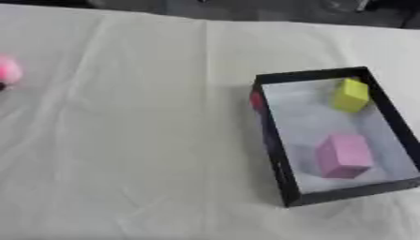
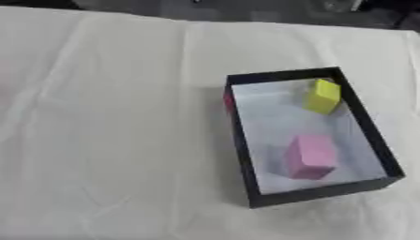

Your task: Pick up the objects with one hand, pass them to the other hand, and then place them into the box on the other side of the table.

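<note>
A black-rimmed box (image 1: 277, 154) with a pale floor lies on the right side of the table. Inside it, a yellow block (image 1: 351, 95) sits near the far end and a pink block (image 1: 343, 156) stands nearer the front. A small red thing (image 1: 257, 100) shows at the box's left wall; I cannot tell whether it is inside or outside. A blurred pink object (image 1: 7, 70) shows at the far left edge of the left eye view, with a small dark shape (image 1: 3, 86) just below it that I cannot identify. Neither hand shows clearly in either view.
A creased white cloth (image 1: 139, 140) covers the table. The table's far edge (image 1: 205, 18) runs along the top, with dark floor behind it. The box lies slightly askew, its near corner toward the front.
</note>
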Robot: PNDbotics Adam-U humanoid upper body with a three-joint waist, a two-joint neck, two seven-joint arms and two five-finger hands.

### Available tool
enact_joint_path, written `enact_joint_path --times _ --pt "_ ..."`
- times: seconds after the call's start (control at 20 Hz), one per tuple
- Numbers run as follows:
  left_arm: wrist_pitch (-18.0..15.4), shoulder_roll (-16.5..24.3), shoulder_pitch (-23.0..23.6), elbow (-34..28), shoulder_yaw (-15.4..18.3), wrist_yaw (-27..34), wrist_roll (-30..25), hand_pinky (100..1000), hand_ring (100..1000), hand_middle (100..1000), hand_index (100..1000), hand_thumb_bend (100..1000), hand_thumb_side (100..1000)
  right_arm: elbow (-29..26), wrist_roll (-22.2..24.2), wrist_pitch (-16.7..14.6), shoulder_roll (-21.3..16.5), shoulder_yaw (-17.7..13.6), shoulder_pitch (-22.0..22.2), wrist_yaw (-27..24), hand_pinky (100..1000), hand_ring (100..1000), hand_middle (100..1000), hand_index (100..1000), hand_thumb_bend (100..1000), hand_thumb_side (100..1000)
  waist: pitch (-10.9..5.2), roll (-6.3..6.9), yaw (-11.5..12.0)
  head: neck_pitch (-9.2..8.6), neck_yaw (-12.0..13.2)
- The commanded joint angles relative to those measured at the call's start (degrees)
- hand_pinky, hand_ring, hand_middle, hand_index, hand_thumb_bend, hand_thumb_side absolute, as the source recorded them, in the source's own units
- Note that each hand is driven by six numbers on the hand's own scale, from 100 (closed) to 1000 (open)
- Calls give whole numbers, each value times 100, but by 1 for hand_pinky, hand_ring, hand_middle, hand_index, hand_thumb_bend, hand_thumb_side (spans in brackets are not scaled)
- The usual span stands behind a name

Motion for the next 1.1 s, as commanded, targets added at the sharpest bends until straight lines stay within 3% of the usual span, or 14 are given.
enact_joint_path --times 0.05,0.5,0.75,0.9,1.1 --pt "69 98 -139 -46 30 5 112 891 871 792 764 316 262 -54 30 0 -100 -34 -8 44 745 943 843 982 100 657 24 33 -20 -95 51" --pt "150 -16 -162 5 19 92 372 893 855 762 707 209 219 -51 61 -4 -82 -40 3 38 746 943 843 981 100 657 40 46 -36 -152 142" --pt "136 -31 -158 10 0 127 403 890 851 756 703 225 203 -51 71 -5 -66 -48 20 36 747 944 843 982 100 658 43 50 -45 -226 302" --pt "129 -30 -154 12 -3 114 414 889 851 757 708 270 209 -48 74 -7 -55 -57 37 36 748 944 843 982 100 659 47 53 -50 -346 527" --pt "70 -21 -158 12 -13 76 341 892 857 773 802 379 264 -46 82 -8 -45 -61 49 40 748 944 843 983 100 660 51 56 -46 -470 730"
